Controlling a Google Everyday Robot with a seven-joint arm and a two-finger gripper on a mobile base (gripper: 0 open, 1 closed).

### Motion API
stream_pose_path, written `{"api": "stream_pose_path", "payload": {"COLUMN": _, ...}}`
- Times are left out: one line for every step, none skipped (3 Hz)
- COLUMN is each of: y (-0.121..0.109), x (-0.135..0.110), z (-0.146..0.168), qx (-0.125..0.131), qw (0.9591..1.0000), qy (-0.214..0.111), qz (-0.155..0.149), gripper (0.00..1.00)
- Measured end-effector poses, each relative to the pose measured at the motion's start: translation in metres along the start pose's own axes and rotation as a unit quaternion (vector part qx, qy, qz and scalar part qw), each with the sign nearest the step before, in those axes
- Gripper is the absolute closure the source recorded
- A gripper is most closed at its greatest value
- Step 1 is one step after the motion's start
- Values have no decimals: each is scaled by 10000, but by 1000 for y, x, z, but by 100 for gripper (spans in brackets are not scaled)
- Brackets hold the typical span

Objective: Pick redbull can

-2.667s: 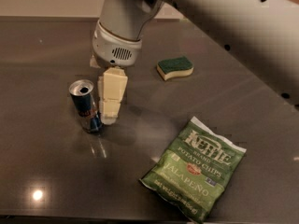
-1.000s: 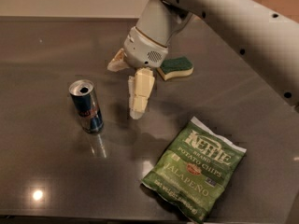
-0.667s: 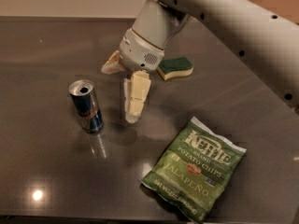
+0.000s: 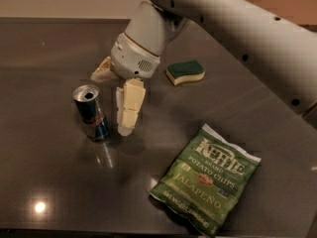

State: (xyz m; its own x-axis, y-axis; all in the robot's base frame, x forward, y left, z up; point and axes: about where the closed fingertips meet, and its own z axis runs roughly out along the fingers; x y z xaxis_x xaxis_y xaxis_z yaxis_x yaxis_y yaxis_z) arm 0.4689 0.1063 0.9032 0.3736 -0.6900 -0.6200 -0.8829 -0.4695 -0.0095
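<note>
Your largest thing is the dark table (image 4: pixel 44 43), which carries everything else. Over it reaches the white arm (image 4: pixel 237 29), coming in from the upper right of the camera view and bending down toward the middle. The green chip bag (image 4: pixel 205 185) lies flat near the front edge, well apart from the work.

The gripper (image 4: pixel 109 104) hangs at the arm's end with its two pale fingers spread apart and nothing held. One finger (image 4: pixel 128 108) points down at the table; the other shows behind it, farther back.

The redbull can (image 4: pixel 91 114) stands upright, its long axis vertical, just beside the nearer finger on the side toward the view's left edge. To my eye you need a short sideways shift toward the can before closing.

The sponge (image 4: pixel 185 72) sits beyond the wrist, out of the way.
</note>
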Motion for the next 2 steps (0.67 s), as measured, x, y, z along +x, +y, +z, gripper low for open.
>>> {"api": "stream_pose_path", "payload": {"y": -3, "x": -12, "z": 6, "qx": -40, "qw": 9999, "qy": -108, "qz": -44, "gripper": 0}}
{"api": "stream_pose_path", "payload": {"y": -5, "x": -21, "z": 12, "qx": -95, "qw": 9998, "qy": -178, "qz": -82, "gripper": 17}}
